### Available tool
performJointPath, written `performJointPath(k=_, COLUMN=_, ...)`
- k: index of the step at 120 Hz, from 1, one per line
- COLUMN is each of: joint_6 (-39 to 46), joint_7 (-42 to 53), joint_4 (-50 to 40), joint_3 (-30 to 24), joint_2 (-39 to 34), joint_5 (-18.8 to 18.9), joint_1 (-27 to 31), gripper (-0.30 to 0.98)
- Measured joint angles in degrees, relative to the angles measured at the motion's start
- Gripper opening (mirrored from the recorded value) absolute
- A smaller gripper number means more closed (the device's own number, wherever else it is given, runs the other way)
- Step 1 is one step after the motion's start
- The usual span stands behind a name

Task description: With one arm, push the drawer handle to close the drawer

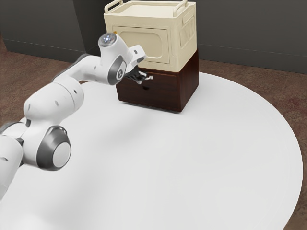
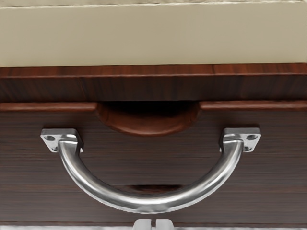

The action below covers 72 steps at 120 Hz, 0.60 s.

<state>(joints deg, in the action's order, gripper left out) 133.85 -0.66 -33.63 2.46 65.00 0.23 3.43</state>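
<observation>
My gripper [image 1: 142,77] is at the front of the dark wooden cabinet [image 1: 189,84], by its drawer front [image 1: 165,88]. In the wrist view, the curved metal handle [image 2: 151,203] hangs across the brown drawer front [image 2: 153,167], fixed by a mount at each end. The tips of my gripper [image 2: 153,224] are together just below the middle of the handle's bow, with nothing held; whether they touch the bar I cannot tell. A dark opening shows behind the scooped cutout [image 2: 148,127] in the drawer's top edge. Little or no protrusion of the drawer is visible.
A cream box [image 1: 180,52] with rails on top stands on the cabinet, its lower face [image 2: 153,36] above the drawer. Both rest at the far side of the round white table [image 1: 192,167], and the arm reaches over its left part in the exterior view.
</observation>
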Motion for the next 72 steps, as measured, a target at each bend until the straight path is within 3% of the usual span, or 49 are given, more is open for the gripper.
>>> performJointPath(k=29, joint_6=3.41, joint_7=-0.31, joint_4=-0.29, joint_3=0.03, joint_2=1.11, joint_5=0.35, joint_1=0.01, gripper=-0.16)
performJointPath(k=42, joint_6=3.68, joint_7=0.11, joint_4=-2.08, joint_3=0.30, joint_2=-0.24, joint_5=-0.30, joint_1=-0.60, gripper=-0.09)
performJointPath(k=46, joint_6=2.62, joint_7=0.50, joint_4=-7.76, joint_3=0.32, joint_2=-5.07, joint_5=-1.04, joint_1=-0.75, gripper=-0.01)
performJointPath(k=55, joint_6=-0.04, joint_7=1.12, joint_4=-35.44, joint_3=1.20, joint_2=-26.26, joint_5=-4.67, joint_1=-1.39, gripper=0.18)
performJointPath(k=64, joint_6=-6.19, joint_7=1.43, joint_4=-56.43, joint_3=2.06, joint_2=-47.42, joint_5=-6.44, joint_1=-4.63, gripper=0.34)
performJointPath(k=72, joint_6=-13.02, joint_7=1.37, joint_4=-67.08, joint_3=2.53, joint_2=-63.90, joint_5=-5.37, joint_1=-8.06, gripper=0.43)
